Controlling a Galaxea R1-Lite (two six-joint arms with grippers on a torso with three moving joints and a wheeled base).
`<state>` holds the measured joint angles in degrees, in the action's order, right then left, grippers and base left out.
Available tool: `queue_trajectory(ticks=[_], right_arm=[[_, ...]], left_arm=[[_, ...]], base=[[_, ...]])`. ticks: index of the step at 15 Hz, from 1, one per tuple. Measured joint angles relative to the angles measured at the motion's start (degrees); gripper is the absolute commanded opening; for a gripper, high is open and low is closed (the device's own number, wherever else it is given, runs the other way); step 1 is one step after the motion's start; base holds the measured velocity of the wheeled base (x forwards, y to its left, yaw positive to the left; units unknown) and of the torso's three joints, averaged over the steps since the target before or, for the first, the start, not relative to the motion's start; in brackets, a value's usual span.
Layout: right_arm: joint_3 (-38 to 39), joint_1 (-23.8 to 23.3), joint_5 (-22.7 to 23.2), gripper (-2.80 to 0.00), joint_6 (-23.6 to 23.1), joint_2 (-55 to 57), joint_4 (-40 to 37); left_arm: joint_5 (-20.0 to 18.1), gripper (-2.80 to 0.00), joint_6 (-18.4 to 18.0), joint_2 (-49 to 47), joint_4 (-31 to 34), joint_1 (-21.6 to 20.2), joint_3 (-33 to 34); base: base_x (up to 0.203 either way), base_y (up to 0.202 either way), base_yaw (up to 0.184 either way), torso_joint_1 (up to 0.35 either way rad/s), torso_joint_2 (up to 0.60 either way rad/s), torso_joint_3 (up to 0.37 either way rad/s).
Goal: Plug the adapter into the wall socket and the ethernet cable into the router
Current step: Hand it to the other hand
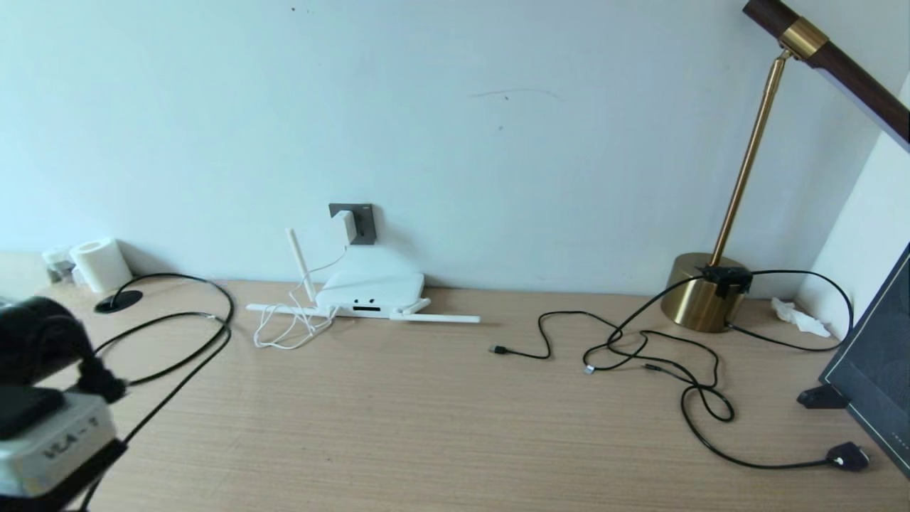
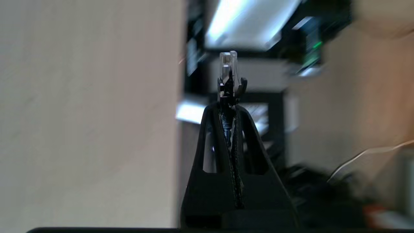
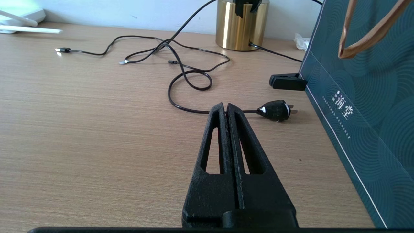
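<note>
The adapter (image 1: 346, 225) already sits in the socket (image 1: 361, 222). My left tool (image 2: 230, 103) pinches the ethernet cable's (image 2: 228, 72) plug, off the bench's (image 1: 398, 419) front edge, not yet in the router (image 1: 371, 292). My right tool (image 3: 227, 108) rests pressed together, empty.

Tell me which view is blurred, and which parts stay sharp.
Left wrist view: background smeared, while the left claw and the ethernet cable plug it pinches stay sharp. Right wrist view: crisp, right claw closed above the desk. Head view: clear, evenly lit.

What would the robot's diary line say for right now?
adapter: in wall socket | left gripper: shut on ethernet cable plug, off the desk | router: port empty | right gripper: shut, idle
</note>
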<state>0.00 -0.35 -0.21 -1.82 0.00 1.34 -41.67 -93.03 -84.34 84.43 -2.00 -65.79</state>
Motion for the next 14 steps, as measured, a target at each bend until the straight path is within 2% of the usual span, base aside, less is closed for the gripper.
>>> queue_trajectory(ticks=[1, 2, 5, 7, 8, 10, 12, 14], right_arm=[[0.0, 0.0, -0.1, -2.8, 0.2, 0.0, 0.0], [0.0, 0.0, -0.1, -2.8, 0.3, 0.0, 0.0], [-0.8, 0.0, -0.8, -2.8, 1.3, 0.0, -0.4], [-6.8, 0.0, -0.3, -2.8, 3.1, 1.7, -2.1], [-11.0, 0.0, 1.0, 0.0, 4.2, 4.2, -3.4], [-19.7, 0.0, 5.9, 0.0, 6.7, 12.2, -6.0], [-27.8, 0.1, 13.1, 0.0, 9.5, 23.8, -7.9], [-36.0, 0.4, 22.6, 0.0, 13.0, 37.1, -9.1]], left_arm=[[-4.1, -2.8, -0.4, 1.4, 2.1, 0.1, 0.8], [-6.5, -2.8, -0.7, 2.4, 2.6, 0.1, 1.2], [-6.6, -2.8, 0.5, 3.1, 2.3, 0.1, 1.0], [-5.2, -2.8, 3.0, 2.8, -4.0, 0.0, 0.1], [-4.0, -2.8, 4.6, 2.1, -9.1, 0.0, -1.1], [-0.7, -2.8, 6.6, -0.7, -20.6, 0.0, -5.3], [2.3, -2.8, 8.9, -4.3, -31.3, 1.5, -10.9], [5.4, -2.8, 10.4, -7.6, -36.5, 4.4, -16.8]], base=[[0.0, 0.0, 0.0, 0.0, 0.0, 0.0], [0.0, 0.0, 0.0, 0.0, 0.0, 0.0], [0.0, 0.0, 0.0, 0.0, 0.0, 0.0], [0.0, 0.0, 0.0, 0.0, 0.0, 0.0], [0.0, 0.0, 0.0, 0.0, 0.0, 0.0], [0.0, 0.0, 0.0, 0.0, 0.0, 0.0], [0.0, 0.0, 0.0, 0.0, 0.0, 0.0], [0.0, 0.0, 0.0, 0.0, 0.0, 0.0]])
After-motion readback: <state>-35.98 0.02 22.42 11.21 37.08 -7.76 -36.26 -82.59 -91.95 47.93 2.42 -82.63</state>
